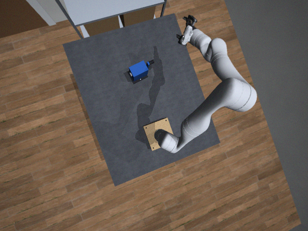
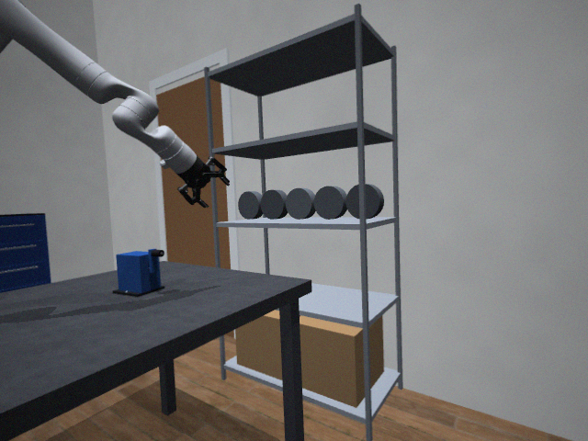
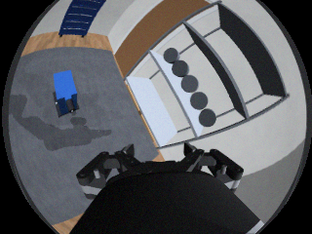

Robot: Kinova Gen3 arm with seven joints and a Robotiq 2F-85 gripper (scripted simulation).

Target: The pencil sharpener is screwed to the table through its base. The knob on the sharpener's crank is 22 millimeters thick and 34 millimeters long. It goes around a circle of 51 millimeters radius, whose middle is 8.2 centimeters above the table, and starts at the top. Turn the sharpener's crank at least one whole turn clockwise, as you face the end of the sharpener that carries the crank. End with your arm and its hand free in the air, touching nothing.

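Note:
The blue pencil sharpener (image 1: 138,70) (image 2: 135,273) (image 3: 64,86) stands on a dark base plate near the middle of the grey table (image 1: 99,62) (image 2: 142,332). Its crank end faces the far right corner, and the dark knob (image 1: 150,62) (image 2: 155,253) sits at the top of its circle. My gripper (image 1: 184,27) (image 2: 214,192) (image 3: 159,149) is open and empty. It hangs high in the air over the table's far right corner, well away from the sharpener and close to the shelf rack.
A tall metal shelf rack (image 2: 360,237) (image 1: 111,9) stands beyond the table, with several dark discs (image 2: 309,201) (image 3: 189,85) and a cardboard box (image 2: 322,351). A blue cabinet (image 2: 23,249) stands at the left wall. My arm's wooden base plate (image 1: 162,125) is on the table's near end.

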